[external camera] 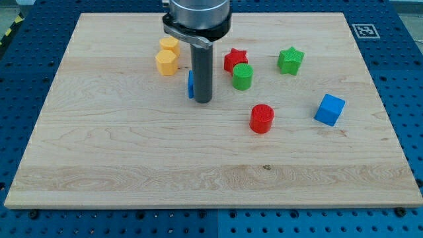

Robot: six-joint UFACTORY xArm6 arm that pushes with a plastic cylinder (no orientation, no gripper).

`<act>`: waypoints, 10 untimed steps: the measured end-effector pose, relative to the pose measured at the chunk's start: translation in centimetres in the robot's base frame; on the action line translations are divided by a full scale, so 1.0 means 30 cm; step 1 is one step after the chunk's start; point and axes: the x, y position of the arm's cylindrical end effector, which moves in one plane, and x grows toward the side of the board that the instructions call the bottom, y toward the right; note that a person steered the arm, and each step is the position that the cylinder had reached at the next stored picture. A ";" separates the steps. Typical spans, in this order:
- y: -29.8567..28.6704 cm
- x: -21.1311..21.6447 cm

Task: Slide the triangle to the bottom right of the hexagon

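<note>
A blue block (190,84) shows only as a thin sliver at the left side of my rod, which hides most of it, so its shape cannot be made out. My tip (203,102) rests on the board, touching or almost touching the blue block's right side. A yellow hexagon-like block (166,63) lies up and to the left of the blue block, a small gap away. A second yellow block (169,45) sits just above the first, touching it.
A red star (234,59) and a green cylinder (242,77) lie close to the right of my rod. A green star (290,60) is further right. A red cylinder (262,118) and a blue cube (329,109) lie lower right on the wooden board (132,165).
</note>
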 end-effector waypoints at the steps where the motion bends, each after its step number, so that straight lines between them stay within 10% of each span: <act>1: -0.051 0.000; 6: 0.220 -0.016; 10: 0.074 -0.062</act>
